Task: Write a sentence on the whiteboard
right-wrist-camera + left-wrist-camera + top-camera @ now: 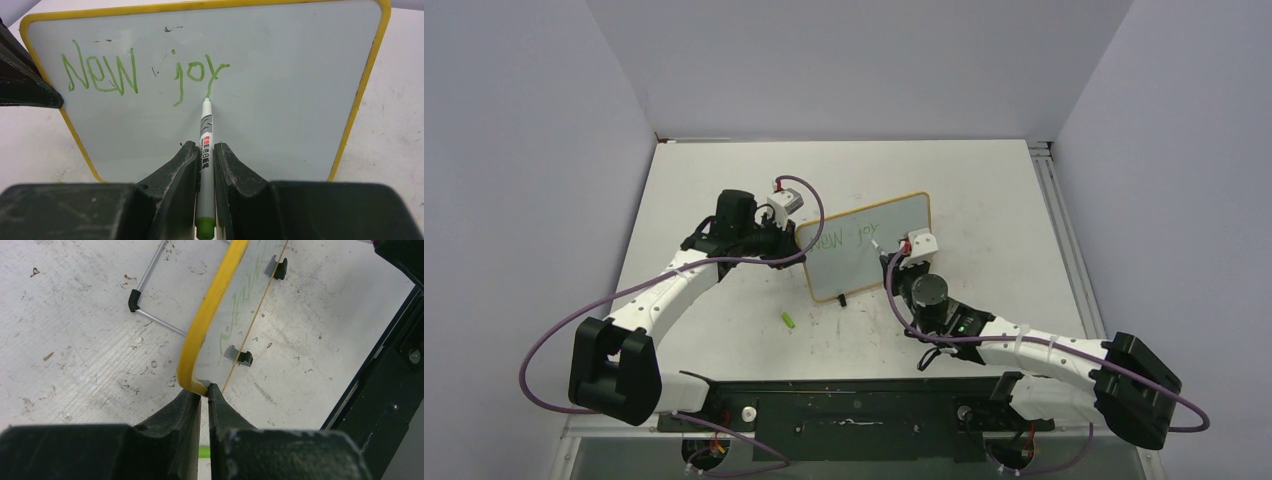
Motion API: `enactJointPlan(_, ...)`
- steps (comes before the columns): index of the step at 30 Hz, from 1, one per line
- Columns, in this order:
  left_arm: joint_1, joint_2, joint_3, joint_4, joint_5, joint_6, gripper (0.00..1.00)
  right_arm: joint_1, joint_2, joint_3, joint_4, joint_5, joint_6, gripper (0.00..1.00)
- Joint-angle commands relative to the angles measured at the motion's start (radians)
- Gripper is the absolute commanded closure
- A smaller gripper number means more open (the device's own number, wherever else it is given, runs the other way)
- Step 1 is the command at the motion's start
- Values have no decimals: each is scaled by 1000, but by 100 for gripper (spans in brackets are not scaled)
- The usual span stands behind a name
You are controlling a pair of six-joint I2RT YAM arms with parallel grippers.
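Clenches left end effector on the left edge of the whiteboard, steadying it upright on the surface; grips green marker in right end effector, tip at "joy", to extend the sentence.

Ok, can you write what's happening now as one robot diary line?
left gripper: shut on whiteboard edge | right gripper: shut on marker | tip: at y's tail | sentence: reads "New joy"

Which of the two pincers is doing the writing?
The right pincer: it clamps the green marker, tip on the whiteboard. The left pincer only pinches the whiteboard's corner.
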Motion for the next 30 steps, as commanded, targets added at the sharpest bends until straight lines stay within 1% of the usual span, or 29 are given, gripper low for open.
enactJointPlan(1,-15,7,26,-21,-2,19,100,12,23,-20,11,12,33,95)
enactJointPlan(12,-15,6,25,-20,-3,20,100,38,38,-27,8,12,55,95)
enactJointPlan(19,-15,6,25,-19,-3,20,100,51,-91,7,-59,55,22,95)
enactJointPlan(24,-15,8,26,-19,-2,20,100,0,-133,31,-61,45,-29,95)
enactJointPlan(27,-15,8,25,-19,-3,19,100,-48,-126,37,-35,8,-43,95)
enactJointPlan(30,-15,8,24,-19,-3,20,100,-69,-112,44,-6,-8,-60,95)
